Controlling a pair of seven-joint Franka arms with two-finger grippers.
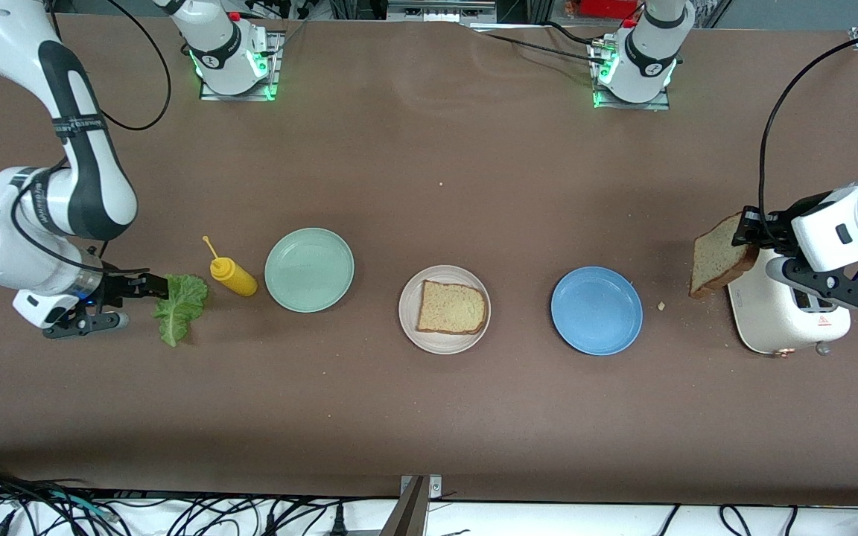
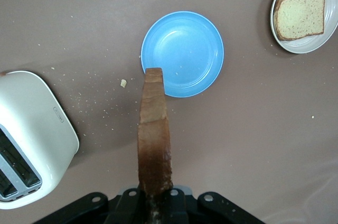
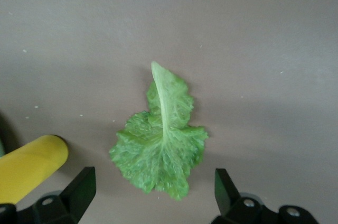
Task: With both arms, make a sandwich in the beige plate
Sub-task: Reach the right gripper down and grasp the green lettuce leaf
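on the table nearest the front camera sits the beige plate (image 1: 444, 309) with one bread slice (image 1: 452, 307) lying flat on it; in my left wrist view the same plate (image 2: 330, 36) and slice (image 2: 300, 14) show at the edge. just a little farther off, toward my left arm's end, is the blue plate (image 1: 596, 310) (image 2: 182, 53), bare, with a crumb (image 1: 661, 306) between it and the toaster (image 1: 786, 316) (image 2: 31, 139). toward my right arm's end lies the lettuce (image 1: 179, 304) (image 3: 161, 137), flat on the table, and my right gripper (image 1: 147, 286) (image 3: 153, 189) is still well above the table near its edge with the jaws spread wide, a finger (image 3: 79, 189) to each side of the leaf and nothing grasped. beside the leaf lies the mustard bottle (image 1: 232, 275) (image 3: 29, 168), then the green plate (image 1: 309, 269). my left gripper (image 1: 748, 227) (image 2: 154, 203) is over the toaster, clenched on a second slice (image 1: 719, 260) (image 2: 154, 139) that stands on edge, clear of the slots.
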